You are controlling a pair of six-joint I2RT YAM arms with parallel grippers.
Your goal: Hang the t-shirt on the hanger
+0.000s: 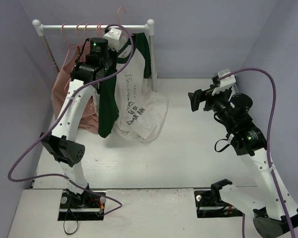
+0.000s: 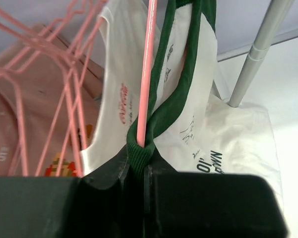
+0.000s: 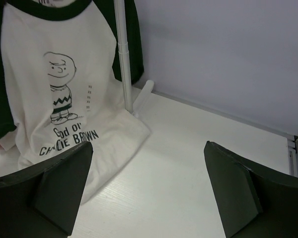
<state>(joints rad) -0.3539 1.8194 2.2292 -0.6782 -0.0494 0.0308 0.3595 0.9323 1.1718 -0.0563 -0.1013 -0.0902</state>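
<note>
The left gripper [image 2: 136, 171], clamped on the collar of the white, green-sleeved t-shirt [image 2: 228, 129], may pull it off the thin pink wire hanger [image 2: 148, 64] when retracting. The right gripper [image 3: 149, 183] stands open.

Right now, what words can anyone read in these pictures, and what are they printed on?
"Good ol' CHARLIE BROWN" (first two words less sure): dark print on the white t-shirt with dark green sleeves, under a cartoon boy.
Small marks beside the cartoon: too small to read.
Red print on the all-white shirt: too blurred to read.
</note>
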